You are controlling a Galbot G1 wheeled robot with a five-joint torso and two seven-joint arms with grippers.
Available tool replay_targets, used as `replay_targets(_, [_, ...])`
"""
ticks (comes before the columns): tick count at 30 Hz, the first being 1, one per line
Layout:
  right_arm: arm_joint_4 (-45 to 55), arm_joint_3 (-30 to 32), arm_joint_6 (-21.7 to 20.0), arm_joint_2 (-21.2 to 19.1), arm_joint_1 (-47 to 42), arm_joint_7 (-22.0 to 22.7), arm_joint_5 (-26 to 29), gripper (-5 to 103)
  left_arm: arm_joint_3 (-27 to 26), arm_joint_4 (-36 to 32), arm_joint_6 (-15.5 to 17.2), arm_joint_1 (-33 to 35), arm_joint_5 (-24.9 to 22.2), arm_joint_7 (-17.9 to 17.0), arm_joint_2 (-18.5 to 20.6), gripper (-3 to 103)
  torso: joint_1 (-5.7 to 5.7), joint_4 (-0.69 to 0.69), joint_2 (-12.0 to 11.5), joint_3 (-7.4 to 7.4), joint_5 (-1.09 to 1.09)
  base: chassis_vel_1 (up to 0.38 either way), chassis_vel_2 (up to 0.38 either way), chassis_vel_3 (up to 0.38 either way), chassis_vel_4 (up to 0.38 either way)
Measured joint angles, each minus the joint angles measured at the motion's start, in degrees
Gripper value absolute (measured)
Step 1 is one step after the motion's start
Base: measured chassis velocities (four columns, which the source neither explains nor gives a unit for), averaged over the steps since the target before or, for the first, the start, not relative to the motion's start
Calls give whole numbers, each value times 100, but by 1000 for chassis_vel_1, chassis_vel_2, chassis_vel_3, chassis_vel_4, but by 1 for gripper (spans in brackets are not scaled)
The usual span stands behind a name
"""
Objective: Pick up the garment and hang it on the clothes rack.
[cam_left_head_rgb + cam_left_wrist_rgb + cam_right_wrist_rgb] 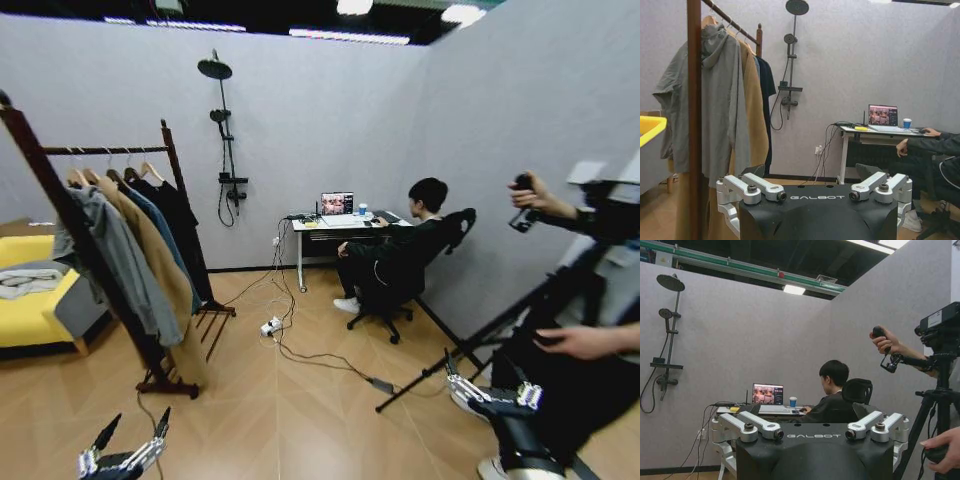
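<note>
The clothes rack (105, 150) stands at the left, dark reddish-brown wood with knob-topped posts; its near post (694, 100) rises close to my left wrist camera. On hangers it carries a grey hooded top (115, 250), a tan coat (160, 265), a blue piece and a long black piece (185, 225). The garment is in view. My left gripper (133, 428) (812, 172) hangs low in front of the rack's base, open and holding nothing. Low on the right, beside a person's legs, my right gripper (488, 385) (805, 410) is also open and holds nothing.
A yellow sofa (25, 325) sits behind the rack at far left. Cables and a power strip (271, 326) cross the floor. A desk (335, 222) with a laptop and a seated person stands at the back wall. A tripod leg (440, 368) and a person with a camera crowd the right.
</note>
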Motion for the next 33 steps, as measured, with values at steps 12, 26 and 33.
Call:
replay_targets(12, [-1, 0, 0, 0, 3, 0, 0, 100, 1, 0, 0, 0, 0, 2, 0, 100, 11, -1, -8, 6, 5, 30, -14, -64, 69])
replay_targets(26, [-1, 0, 0, 0, 2, 0, 0, 100, 1, 0, 0, 0, 0, 2, 0, 100, 5, -1, -4, 4, 6, -13, 13, 16, -17])
replay_targets(33, [-1, -1, 0, 0, 2, 0, 0, 100, 1, 0, 0, 0, 0, 2, 0, 100, 6, -1, -5, 4, 5, 27, -29, -14, 40])
